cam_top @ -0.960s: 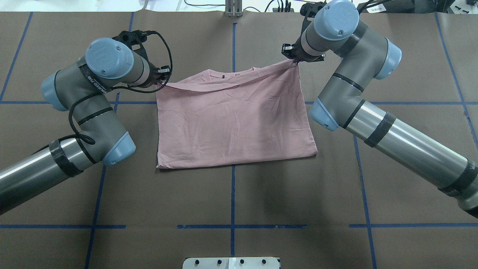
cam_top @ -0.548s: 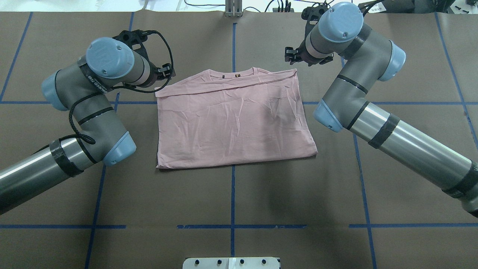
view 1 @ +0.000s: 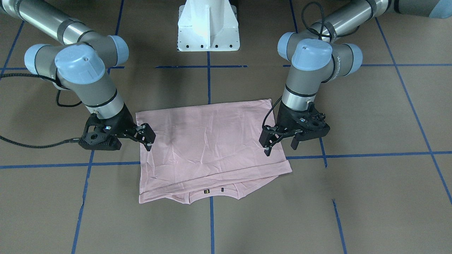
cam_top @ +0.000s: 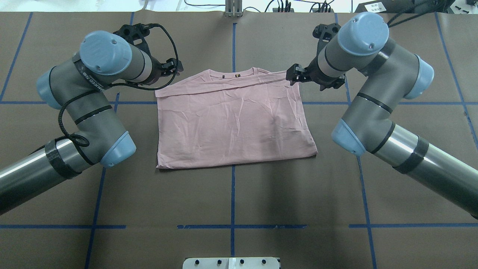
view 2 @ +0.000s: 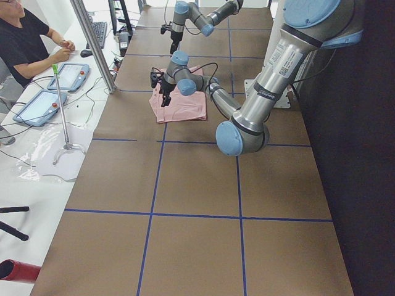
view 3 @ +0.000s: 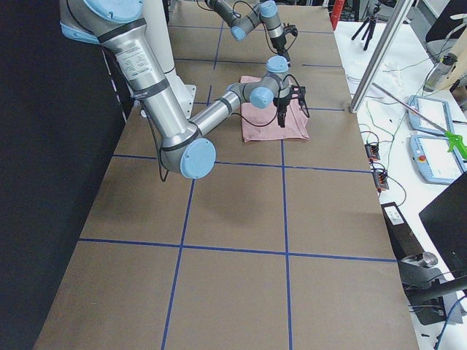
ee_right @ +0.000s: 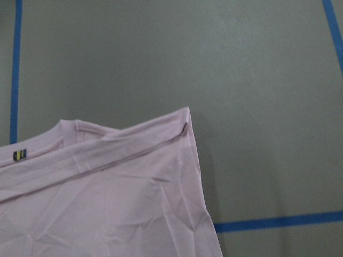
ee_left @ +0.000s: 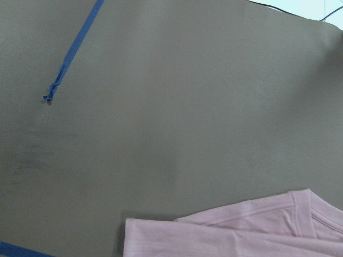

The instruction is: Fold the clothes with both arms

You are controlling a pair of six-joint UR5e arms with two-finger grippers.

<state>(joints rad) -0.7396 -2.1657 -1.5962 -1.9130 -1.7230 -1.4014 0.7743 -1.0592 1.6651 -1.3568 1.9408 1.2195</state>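
Both claws stand with fingers spread, holding nothing. One, the left black two-finger gripper (view 1: 280,141), hangs at the far left corner of the pale pink folded T-shirt (cam_top: 231,123); the right black two-finger gripper (view 1: 132,139) hangs at its far right corner. It lies flat mid-way on the brown blue-taped table (cam_top: 231,198), collar (cam_top: 231,71) on the far edge.

Running off the overhead view's sides, cropping left arm (cam_top: 22,175) and right arm (cam_top: 429,164) short of their bases. Catching only a corner of the T-shirt (ee_left: 241,235) in each wrist view. Rendering left gripper (view 2: 162,98) and right gripper (view 3: 292,109) too small for reading in the side views.
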